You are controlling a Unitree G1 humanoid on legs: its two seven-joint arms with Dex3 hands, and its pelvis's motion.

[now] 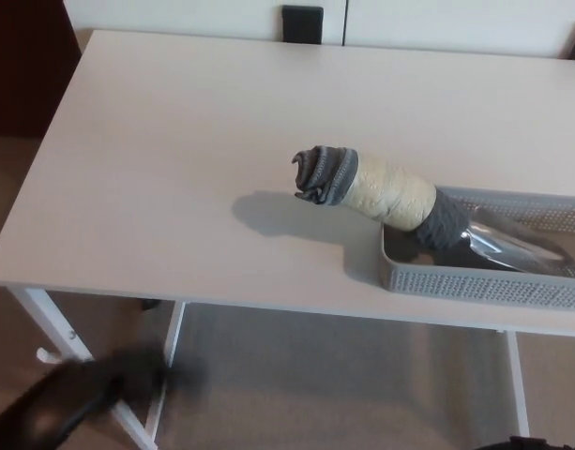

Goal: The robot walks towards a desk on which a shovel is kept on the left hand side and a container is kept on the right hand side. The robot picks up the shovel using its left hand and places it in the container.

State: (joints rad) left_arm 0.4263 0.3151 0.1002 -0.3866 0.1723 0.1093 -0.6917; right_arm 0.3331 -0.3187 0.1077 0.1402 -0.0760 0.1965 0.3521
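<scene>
So the shovel (428,211) is sitting in the container (475,281) already, metal scoop end down inside it and the fat handle poking out over the container's rim, up and off toward the middle of the counter (174,141). The handle is wrapped in something: grey fabric bunched at the tip, a cream-coloured stretch in the middle, then more grey where it meets the shiny blade. It throws a soft shadow on the counter top just under the free end. The container is a grey perforated tray, parked at the near edge of the counter and partly cut off by the picture edge. The left robot hand (71,403) is down low, below the counter's near edge by the white legs, and it's just a dark motion-blurred smear, so I honestly can't tell whether the fingers are spread or curled. What's clear is that it isn't on the shovel; the shovel is well apart from it, up on the counter and far off to that hand's right. A sliver of something black shows at the bottom edge under the container, too little to call. The right robot hand doesn't show at all. At the far side of the counter there's a dark square thing (302,23) against the white wall.
</scene>
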